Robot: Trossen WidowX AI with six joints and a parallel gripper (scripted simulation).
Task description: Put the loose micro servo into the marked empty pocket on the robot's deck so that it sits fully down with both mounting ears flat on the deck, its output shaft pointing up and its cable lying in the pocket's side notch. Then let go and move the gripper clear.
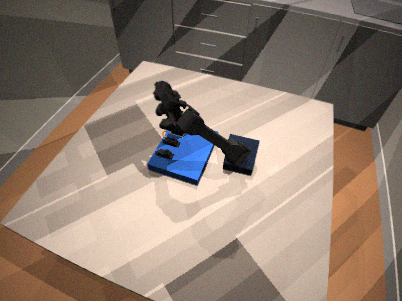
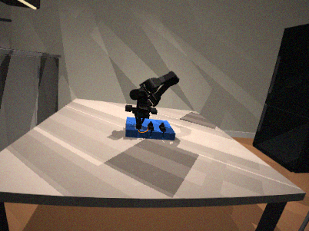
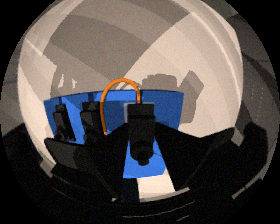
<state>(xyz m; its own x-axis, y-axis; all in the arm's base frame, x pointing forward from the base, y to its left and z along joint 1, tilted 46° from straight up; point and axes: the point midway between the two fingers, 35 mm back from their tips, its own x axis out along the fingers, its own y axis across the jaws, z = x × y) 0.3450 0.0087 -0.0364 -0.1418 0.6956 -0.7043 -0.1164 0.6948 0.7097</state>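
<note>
The loose black micro servo (image 3: 142,120) is between the fingers of my gripper (image 3: 141,125) (image 2: 139,126), which is shut on it. Its shaft end faces the wrist camera, so it points up. The servo is over the end of the blue deck (image 1: 192,163) (image 2: 131,133) (image 3: 169,109). Part of a pale pocket outline (image 3: 125,112) shows beside it. The orange cable (image 3: 121,80) (image 2: 144,132) (image 1: 164,134) arches out past the deck edge and curls back toward the neighbouring servo. The servo and fingers hide the pocket; I cannot tell how deep the servo sits or whether its ears touch the deck.
Two other black servos, one nearer (image 3: 90,120) (image 1: 171,141) (image 2: 151,127) and one farther (image 3: 62,122) (image 1: 164,153) (image 2: 162,127), stand in the deck beside the held one. The arm's dark base (image 1: 247,163) is behind the deck. Shadow bands cross the table (image 1: 125,229).
</note>
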